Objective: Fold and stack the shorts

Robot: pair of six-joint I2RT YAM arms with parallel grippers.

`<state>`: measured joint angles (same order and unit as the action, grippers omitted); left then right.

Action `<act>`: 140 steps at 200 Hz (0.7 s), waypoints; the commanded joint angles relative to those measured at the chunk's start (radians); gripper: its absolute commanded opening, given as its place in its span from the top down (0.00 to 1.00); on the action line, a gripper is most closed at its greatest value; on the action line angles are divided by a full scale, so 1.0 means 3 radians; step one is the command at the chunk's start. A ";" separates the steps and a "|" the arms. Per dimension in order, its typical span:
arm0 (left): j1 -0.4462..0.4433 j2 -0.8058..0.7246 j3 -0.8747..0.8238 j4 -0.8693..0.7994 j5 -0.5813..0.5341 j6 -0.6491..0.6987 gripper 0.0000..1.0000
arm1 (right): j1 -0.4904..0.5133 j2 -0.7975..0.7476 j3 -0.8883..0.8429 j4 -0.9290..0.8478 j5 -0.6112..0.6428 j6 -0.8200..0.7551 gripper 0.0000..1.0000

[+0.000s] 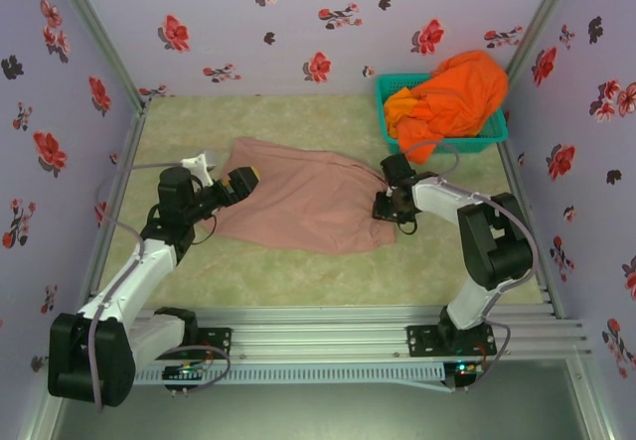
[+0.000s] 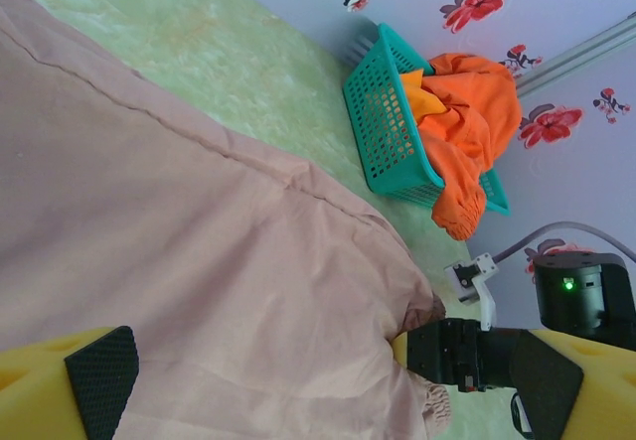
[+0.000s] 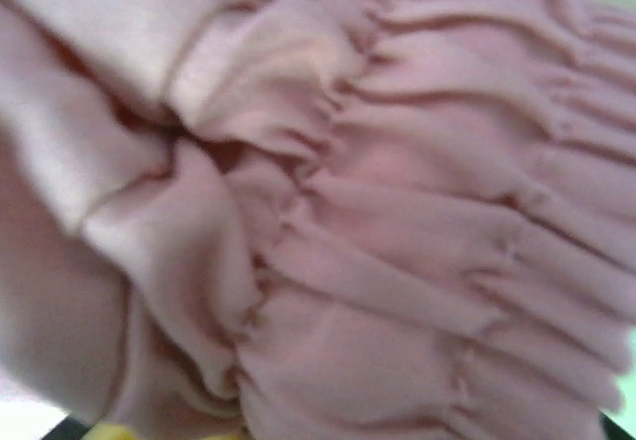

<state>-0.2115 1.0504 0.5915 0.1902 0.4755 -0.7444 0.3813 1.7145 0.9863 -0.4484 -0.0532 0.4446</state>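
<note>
The left arm reaches far and rightward with the left gripper spread wide, while the right arm folds leftward, the right gripper tipped down, its jaw gap unclear.

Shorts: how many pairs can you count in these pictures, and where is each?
2 for certain: pink shorts spread on the table, and orange shorts heaped in the teal basket at the far right corner. The orange heap may hide another pair.

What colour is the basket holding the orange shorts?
Teal; the basket shows best in the left wrist view.
</note>
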 commanded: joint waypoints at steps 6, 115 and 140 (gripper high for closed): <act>-0.0025 0.0018 -0.0023 0.0087 0.0029 0.0119 0.01 | 0.0031 0.0186 0.0089 -0.0205 0.0238 -0.0166 0.81; -0.0023 -0.0005 -0.0033 0.0041 0.0006 0.0154 0.01 | 0.0028 -0.0090 0.0416 -0.0862 0.0826 -0.0651 1.00; -0.0022 -0.0012 -0.0041 0.0051 0.0002 0.0143 0.01 | 0.0018 -0.0276 0.0554 -0.1169 0.1062 -0.0826 1.00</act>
<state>-0.2115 1.0527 0.5915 0.1902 0.4751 -0.7258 0.3908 1.7084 1.0946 -0.6510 0.1440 0.2779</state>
